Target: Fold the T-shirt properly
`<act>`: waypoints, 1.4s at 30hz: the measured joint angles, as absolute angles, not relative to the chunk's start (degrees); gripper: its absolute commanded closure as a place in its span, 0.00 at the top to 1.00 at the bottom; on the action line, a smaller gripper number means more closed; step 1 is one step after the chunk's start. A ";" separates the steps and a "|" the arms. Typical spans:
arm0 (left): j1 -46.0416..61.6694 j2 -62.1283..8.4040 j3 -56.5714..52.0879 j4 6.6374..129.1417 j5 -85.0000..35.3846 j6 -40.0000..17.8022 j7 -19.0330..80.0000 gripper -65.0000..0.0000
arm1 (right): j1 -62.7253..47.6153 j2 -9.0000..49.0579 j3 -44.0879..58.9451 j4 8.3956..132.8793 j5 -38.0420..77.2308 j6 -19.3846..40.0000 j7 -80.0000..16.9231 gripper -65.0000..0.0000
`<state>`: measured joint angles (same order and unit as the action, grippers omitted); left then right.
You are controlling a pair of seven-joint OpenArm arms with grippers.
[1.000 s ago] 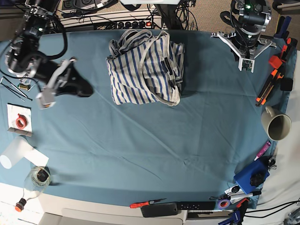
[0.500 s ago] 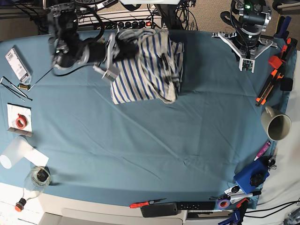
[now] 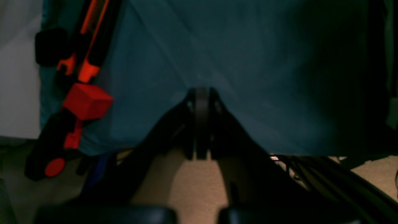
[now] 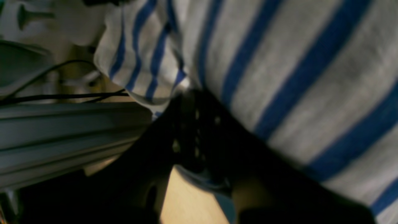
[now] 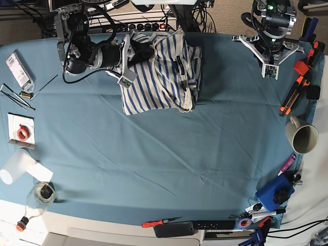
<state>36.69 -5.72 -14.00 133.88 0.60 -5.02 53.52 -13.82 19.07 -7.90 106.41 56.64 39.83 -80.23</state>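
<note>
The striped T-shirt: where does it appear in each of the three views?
Base: striped T-shirt bunched at top centre of the teal tablecloth.
Right wrist: fills the upper right, against the right claw.
Left wrist: not in it.
Shared landmark: the tablecloth, in the base and left wrist views.

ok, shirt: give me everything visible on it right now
The shirt is soft knit, cream with thin blue stripes, bunched into a rough, wrinkled bundle, not spread flat. It lies on the teal cloth near the far edge, middle of the table. The right gripper is at its upper-left corner; in the wrist view its jaws are closed with no fabric between them. The left gripper is well away, shut.
</note>
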 measured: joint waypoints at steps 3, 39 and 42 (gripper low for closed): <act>36.67 -5.72 -14.00 133.88 0.58 -5.02 53.49 0.00 | -13.80 19.03 -7.94 113.78 56.77 39.92 -80.82 0.13; 49.67 -5.72 -14.00 133.88 6.92 -1.39 55.64 0.00 | -35.11 18.87 31.42 129.14 53.84 38.98 -81.01 0.13; 51.62 -5.72 -14.00 133.88 6.92 -1.39 55.94 0.00 | -37.60 18.87 31.42 129.14 52.82 38.76 -80.86 0.13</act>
<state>51.62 -5.72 -14.00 133.88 6.92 -1.39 55.94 -37.60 18.87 31.42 129.14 52.82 38.76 -80.86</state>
